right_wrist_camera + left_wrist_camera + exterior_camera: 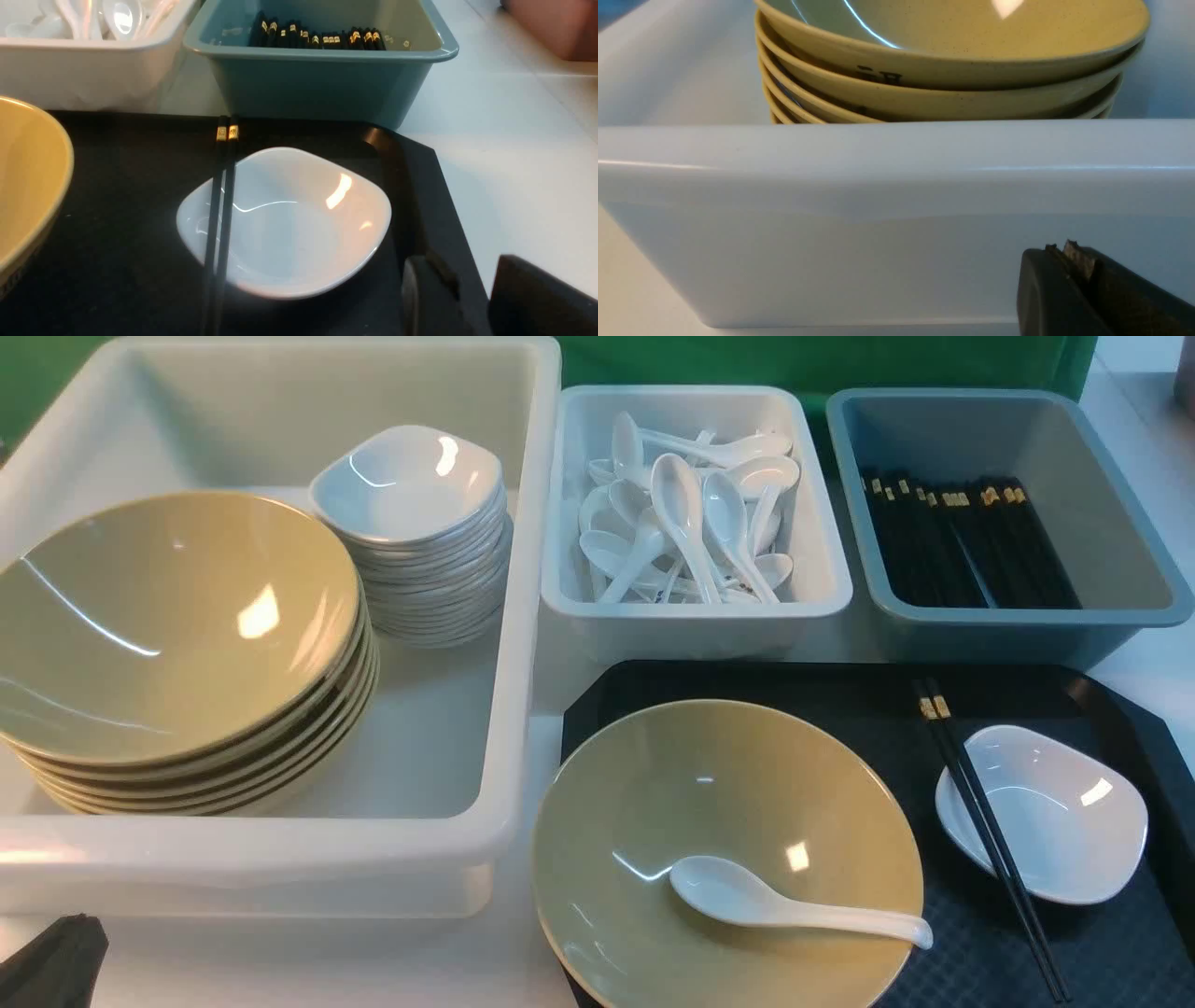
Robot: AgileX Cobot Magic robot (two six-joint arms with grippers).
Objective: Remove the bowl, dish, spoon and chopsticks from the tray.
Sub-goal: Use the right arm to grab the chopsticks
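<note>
- Your white desk (pixel 373 961) carries the black tray (pixel 1111 961).
- Green material (pixel 691 359) stands behind the bins (pixel 691 616).
- Your left pincer (pixel 1059 252) is shut — your right pincer (pixel 467 270) gapes, holding nothing.

1. Place type: looks like a dish-sorting station; home, lab or restaurant, can't tell.
2. Sorted tableware: stacked bowls (pixel 177 635) and stacked small dishes (pixel 411 495) in big white bin (pixel 499 709).
3. Cutlery bins: white one (pixel 691 625) of soup spoons (pixel 681 504), grey-blue one (pixel 999 635) of black chopsticks (pixel 971 551).
4. Black serving tray (pixel 971 961), white worktop (pixel 327 961), green backing (pixel 794 359).
</note>
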